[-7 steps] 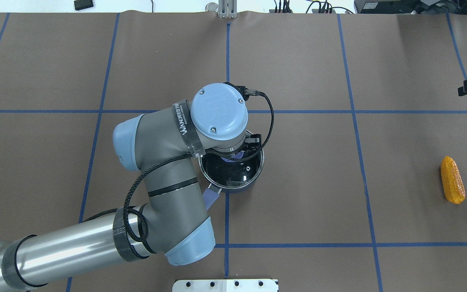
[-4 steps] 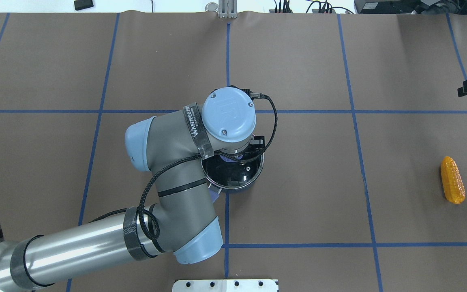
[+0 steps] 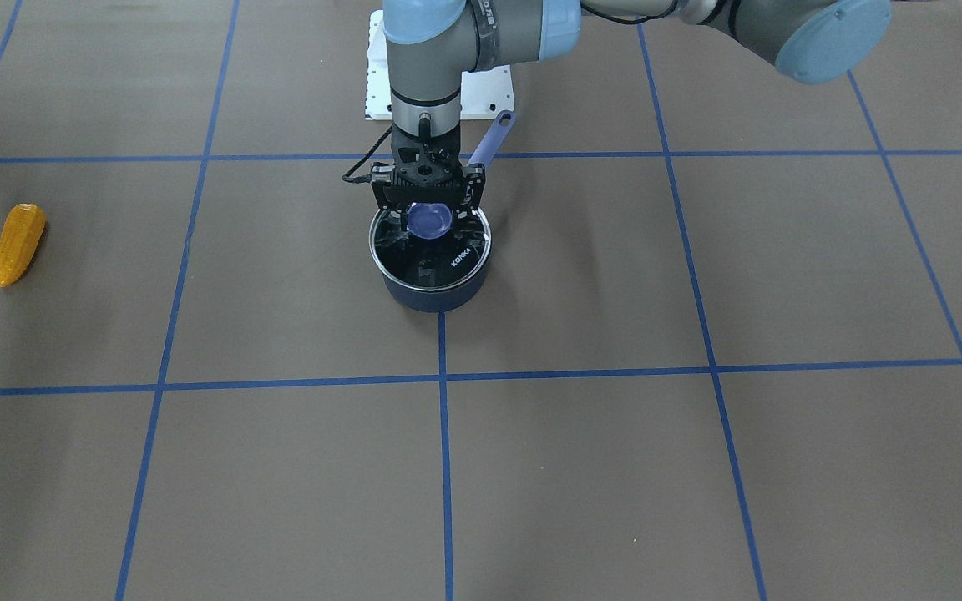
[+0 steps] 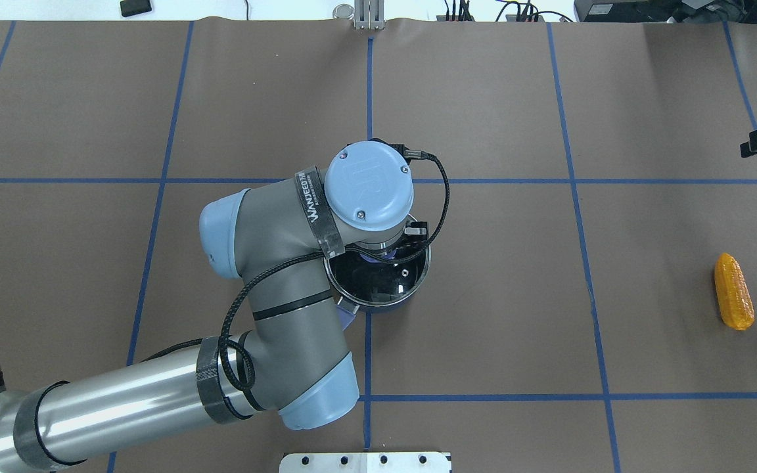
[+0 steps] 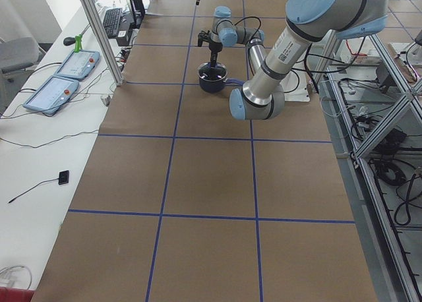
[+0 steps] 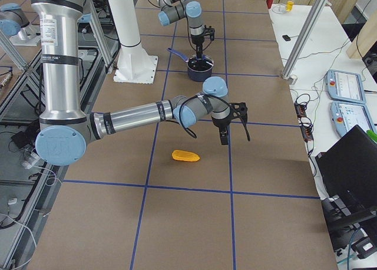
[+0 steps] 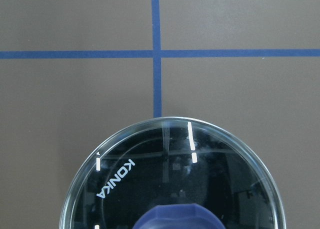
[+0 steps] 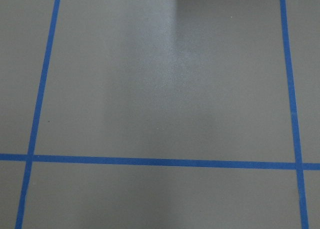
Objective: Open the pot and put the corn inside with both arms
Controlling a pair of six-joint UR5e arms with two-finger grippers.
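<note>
The left arm point(image 4: 155, 394) reached to mid-frame in the overhead view; the left fingers point(image 3: 402, 205) hung straight down over the pot point(image 3: 435, 294), one on each side of the purple knob point(image 3: 429, 220) of the glass lid point(image 3: 431, 260); whether they pinched the knob or stood just clear of it I could not tell; the lid sat on the pot; the pot's handle point(image 3: 491, 140) pointed toward the top of the front view. The corn point(image 4: 733, 291) lay on the bench point(image 3: 615, 459) at the overhead view's right edge, well apart from the pot. The right fingers point(image 6: 224, 133) hung near the corn, pointing down; open or closed, I could not tell.
</note>
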